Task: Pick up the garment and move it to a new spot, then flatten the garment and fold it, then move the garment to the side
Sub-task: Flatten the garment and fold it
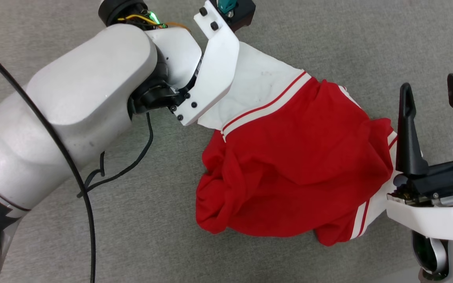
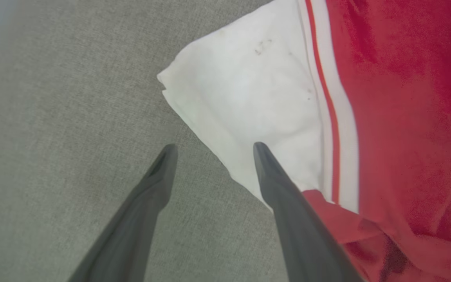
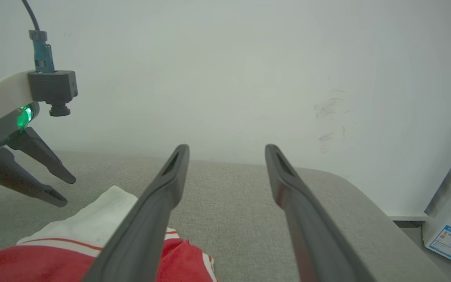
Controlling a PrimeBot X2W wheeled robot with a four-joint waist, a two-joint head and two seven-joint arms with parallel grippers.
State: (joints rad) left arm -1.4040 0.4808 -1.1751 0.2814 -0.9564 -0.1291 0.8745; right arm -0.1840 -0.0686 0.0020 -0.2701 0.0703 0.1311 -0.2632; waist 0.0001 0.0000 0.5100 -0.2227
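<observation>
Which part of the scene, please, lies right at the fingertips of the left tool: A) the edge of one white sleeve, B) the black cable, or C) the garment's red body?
A: in the left wrist view the open left tool hangs at the edge of the garment's white sleeve, with one fingertip over the white cloth.

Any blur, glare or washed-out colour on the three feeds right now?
Head view: sharp, evenly lit, faint shadow under the crumpled red soft-fabric T-shirt with white sleeves. Left wrist view: hazy, washed out, left tool soft-edged. Right wrist view: right tool blurred near the lens.
</observation>
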